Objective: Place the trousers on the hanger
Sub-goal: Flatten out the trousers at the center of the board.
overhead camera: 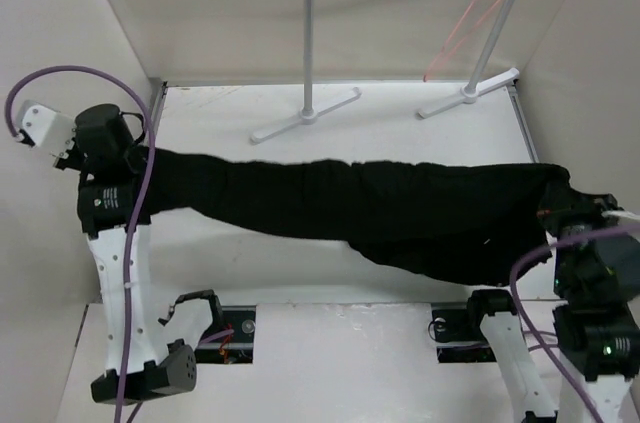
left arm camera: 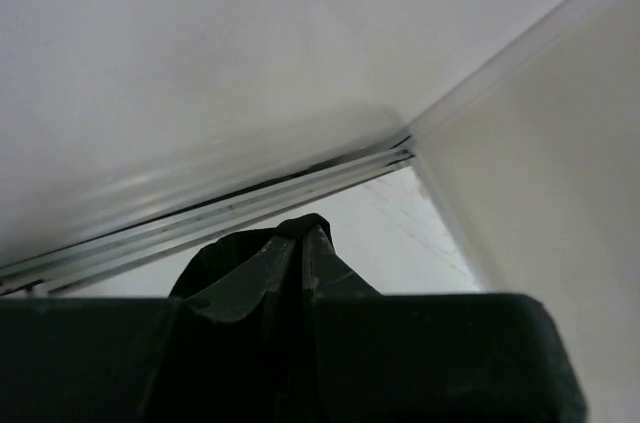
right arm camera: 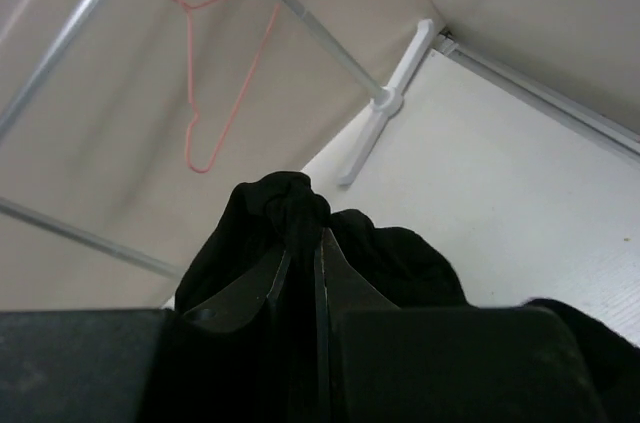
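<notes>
Left tool (left arm camera: 300,239) and right tool (right arm camera: 318,239) each clamp the trousers (overhead camera: 380,208); best hold them taut, lifting level toward the hanger (right arm camera: 189,63)

Trousers (overhead camera: 380,213): plain black, no pattern. Hanger (right arm camera: 188,43), far right: pinkish-red wire; rack (overhead camera: 308,43) grey with white joints and feet. Bench (overhead camera: 400,133) white, walls (overhead camera: 200,13) pale beige; left arm (overhead camera: 118,273) white with black joints, its cable (overhead camera: 62,69) purple.

No legible text or labels.
</notes>
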Robot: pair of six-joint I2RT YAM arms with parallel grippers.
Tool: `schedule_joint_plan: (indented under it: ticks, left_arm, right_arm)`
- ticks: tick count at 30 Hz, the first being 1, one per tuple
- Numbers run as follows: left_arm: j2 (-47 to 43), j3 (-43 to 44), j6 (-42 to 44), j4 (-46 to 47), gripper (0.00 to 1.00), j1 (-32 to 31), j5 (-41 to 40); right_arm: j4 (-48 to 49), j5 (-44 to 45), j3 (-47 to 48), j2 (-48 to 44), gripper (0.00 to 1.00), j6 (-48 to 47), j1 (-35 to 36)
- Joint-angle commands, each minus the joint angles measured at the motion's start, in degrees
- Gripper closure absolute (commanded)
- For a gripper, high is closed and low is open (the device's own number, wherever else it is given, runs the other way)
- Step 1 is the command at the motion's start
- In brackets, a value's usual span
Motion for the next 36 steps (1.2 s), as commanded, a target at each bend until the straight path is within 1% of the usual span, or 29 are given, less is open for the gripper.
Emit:
schedule_joint_plan:
  ticks: [1, 3, 5, 7, 9, 10, 13, 16, 18, 19, 20, 21, 22, 23, 24, 25, 26, 27, 28, 29, 30, 31, 32, 34, 35, 36]
  left_arm:
    - [3.4, -6.0, 2.2, -0.8, 0.96, -0.3, -3.7]
    - [5.6, -8.8, 1.6, 1.4, 0.96, -0.2, -2.5]
    - [8.7, -9.4, 0.6, 3.9, 0.96, -0.4, -0.1]
    - [12.8, -8.2, 0.4, 6.8, 0.96, -0.4, 0.6]
    - [17.9, -5.4, 0.4, 9.9, 0.96, -0.4, 1.6]
    - [20.9, -3.7, 0.4, 11.6, 0.96, -0.4, 1.9]
    - [31.7, 3.2, 0.7, 15.7, 0.96, -0.9, 3.3]
    - [43.4, 11.9, 0.9, 17.1, 0.96, -1.0, 5.1]
    - [50.9, 17.8, 0.2, 18.0, 0.91, -1.0, 8.3]
    - [53.1, 19.9, 0.0, 18.8, 0.83, -1.0, 11.1]
    - [54.2, 21.0, -0.1, 19.8, 0.68, -1.6, 14.2]
    - [53.9, 20.9, 0.3, 20.9, 0.50, -2.6, 16.9]
    - [52.3, 19.1, 0.4, 21.7, 0.36, -3.6, 18.3]
    - [49.6, 16.1, 0.6, 22.4, 0.28, -4.7, 18.6]
    - [46.0, 12.4, 0.6, 22.7, 0.26, -6.0, 18.8]
    - [43.0, 8.9, 0.5, 22.7, 0.25, -7.0, 18.8]
    - [37.6, 3.1, 0.5, 22.6, 0.25, -9.2, 18.5]
    - [34.1, -0.9, 0.2, 22.2, 0.29, -10.9, 18.4]
    - [29.7, -5.8, -0.1, 21.9, 0.39, -13.2, 18.8]
    - [24.4, -12.0, -1.3, 20.8, 0.50, -17.4, 19.6]
    - [21.3, -16.1, -2.6, 20.1, 0.56, -21.9, 20.4]
    - [19.5, -19.5, -3.8, 18.9, 0.61, -27.1, 21.6]
    - [18.9, -22.1, -5.6, 17.6, 0.64, -32.5, 22.5]
    - [20.3, -25.7, -9.9, 16.7, 0.65, -42.2, 23.6]
    - [21.6, -27.0, -12.9, 17.1, 0.65, -45.7, 23.7]
    - [23.2, -27.7, -15.3, 17.9, 0.65, -48.5, 23.8]
  right_arm:
    - [3.6, 0.8, -4.0, 8.6, 0.96, -1.2, 0.3]
    - [10.9, -1.8, -6.0, 15.4, 0.96, -1.5, -0.4]
    - [19.6, -4.0, -7.6, 22.7, 0.96, -1.8, -3.5]
    - [27.6, -7.1, -7.8, 30.0, 0.97, -2.6, -6.6]
    - [32.2, -8.9, -6.5, 36.9, 0.97, -2.7, -9.6]
    - [33.2, -10.2, -4.5, 42.4, 0.97, -1.9, -11.1]
    - [35.2, -12.7, -0.2, 53.9, 0.97, 1.8, -13.8]
    - [36.6, -14.7, 7.7, 67.6, 0.97, 5.1, -14.6]
    - [35.8, -16.2, 13.5, 74.0, 0.97, 5.2, -14.6]
    - [34.8, -16.1, 16.5, 76.8, 0.94, 4.8, -14.6]
    - [33.7, -15.7, 19.2, 78.7, 0.86, 4.5, -14.2]
    - [33.0, -15.3, 20.7, 79.5, 0.75, 4.3, -14.2]
    - [32.1, -14.4, 21.8, 79.7, 0.60, 3.9, -13.7]
    - [31.1, -13.7, 22.0, 78.8, 0.46, 3.6, -13.1]
    - [30.4, -12.8, 21.4, 76.8, 0.36, 2.9, -12.7]
    - [29.8, -11.7, 20.0, 74.5, 0.30, 2.0, -11.9]
    - [29.4, -10.7, 17.8, 71.6, 0.27, 1.6, -10.8]
    - [29.8, -10.0, 14.9, 68.2, 0.25, 0.9, -9.5]
    - [29.9, -9.0, 11.8, 65.1, 0.24, 0.2, -7.6]
    - [29.7, -7.9, 8.8, 62.4, 0.24, -0.4, -5.8]
    - [29.3, -6.8, 5.8, 60.0, 0.27, -0.9, -3.9]
    - [29.3, -5.8, 2.1, 57.3, 0.36, -1.0, -2.3]
    - [29.8, -5.4, -1.7, 54.8, 0.50, -0.7, -0.6]
    - [29.3, -5.3, -8.0, 50.0, 0.82, 1.0, 1.8]
    - [28.8, -5.7, -10.8, 47.4, 0.89, 1.9, 2.7]
    - [28.3, -6.1, -13.0, 44.9, 0.91, 2.4, 3.6]
